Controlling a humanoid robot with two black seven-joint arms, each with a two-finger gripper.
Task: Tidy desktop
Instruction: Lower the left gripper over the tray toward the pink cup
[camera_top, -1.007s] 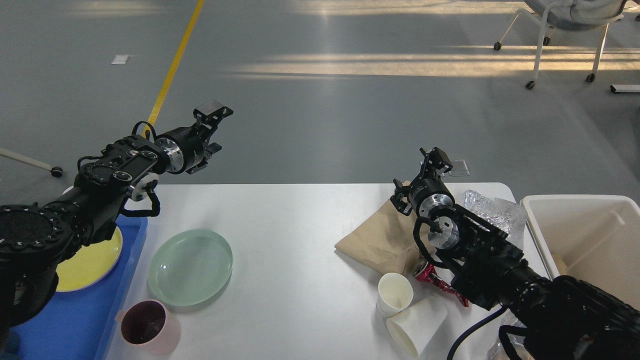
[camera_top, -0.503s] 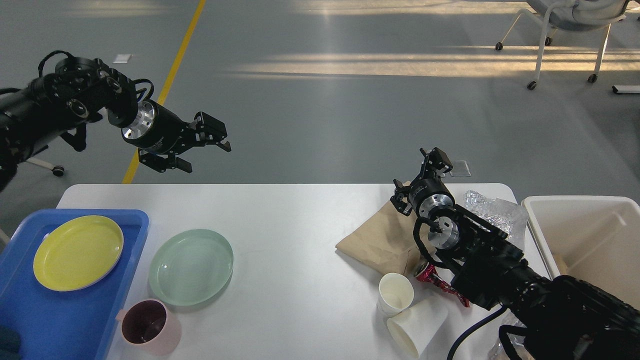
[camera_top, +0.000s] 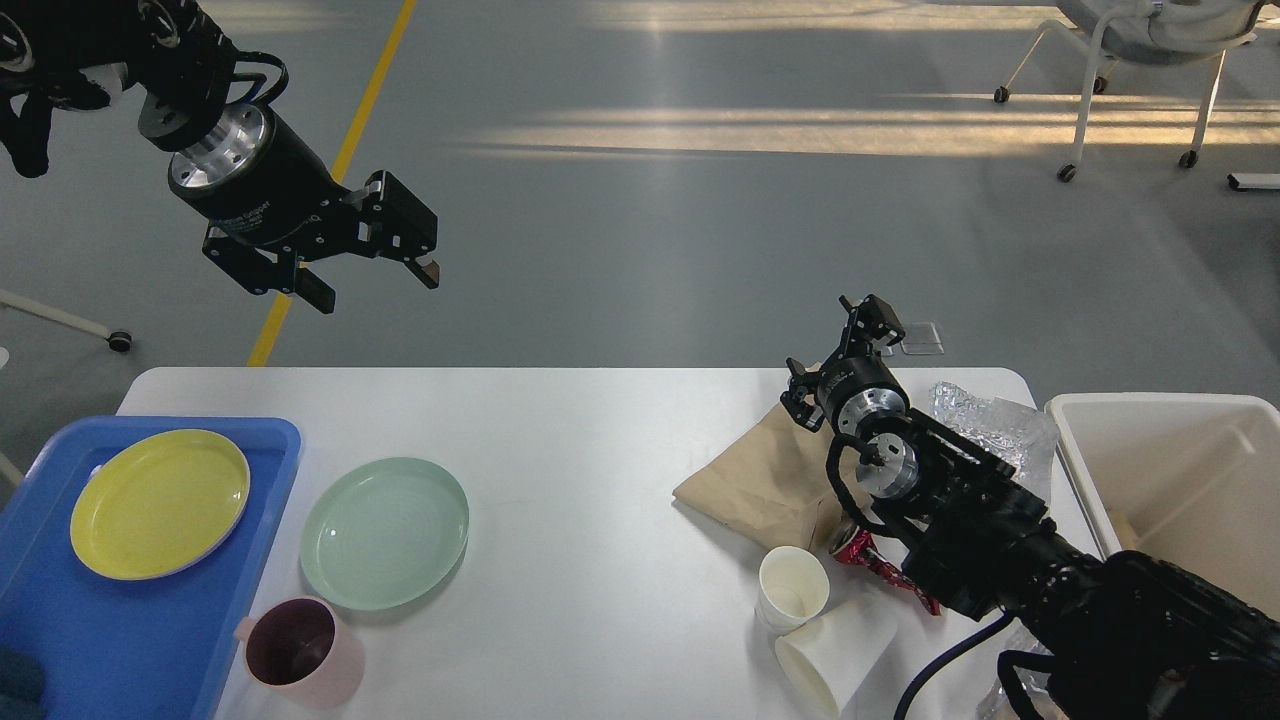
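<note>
A: Upper left of the frame, the left gripper (camera_top: 372, 284) hangs high above the floor past the far table edge, its 2 fingers spread wide with nothing between them. There's pale lettering on its black barrel, too small to read.

B: And the right gripper (camera_top: 868, 318)?

A: Right of centre, seen end-on and dark; I can't tell whether its fingers are apart or together.

B: The desktop (camera_top: 590, 500) itself?

A: It fills the lower middle. At lower left, a blue tray (camera_top: 120, 640) holds a yellow plate (camera_top: 160, 503); a green plate (camera_top: 385, 533) lies just beside the tray, a pink mug (camera_top: 300, 652) below it. On the right: brown paper bag (camera_top: 760, 475), crumpled foil (camera_top: 990, 420), 2 paper cups, 1 upright (camera_top: 793, 588), 1 tipped (camera_top: 835, 652), touching. A cream bin (camera_top: 1160, 470) sits at the right edge.
</note>
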